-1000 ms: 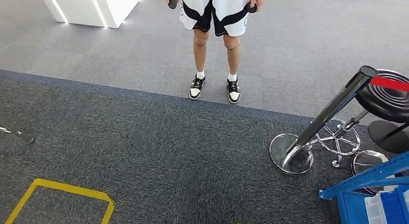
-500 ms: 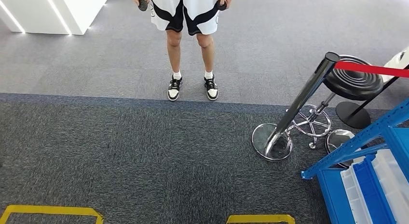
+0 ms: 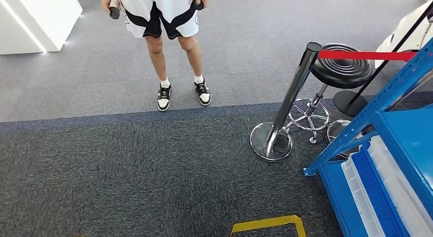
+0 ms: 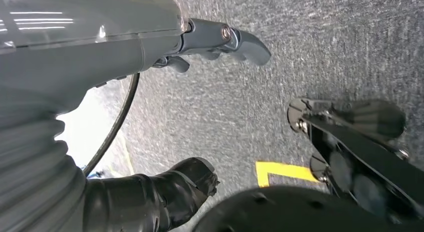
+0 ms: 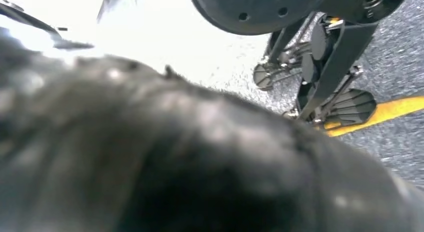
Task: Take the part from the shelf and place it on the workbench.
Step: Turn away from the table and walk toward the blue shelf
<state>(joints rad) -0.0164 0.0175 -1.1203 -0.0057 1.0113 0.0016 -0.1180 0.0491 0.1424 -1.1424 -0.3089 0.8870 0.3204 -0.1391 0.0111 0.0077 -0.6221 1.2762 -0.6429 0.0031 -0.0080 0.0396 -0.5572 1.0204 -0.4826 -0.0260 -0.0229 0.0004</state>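
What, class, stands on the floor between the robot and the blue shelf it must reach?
Nothing lies directly before the blue shelf. A chrome stanchion with red belt and a black stool stand just beyond its corner. The part itself cannot be made out.

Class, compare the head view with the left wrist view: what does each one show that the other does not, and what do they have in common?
Head view alone: a person standing on the lighter carpet, a chrome post with a red belt, a black stool and the blue shelf holding white and blue bins.

Left wrist view alone: the robot's left hand, its fingers apart and holding nothing.

Both: the dark grey carpet and yellow floor tape.
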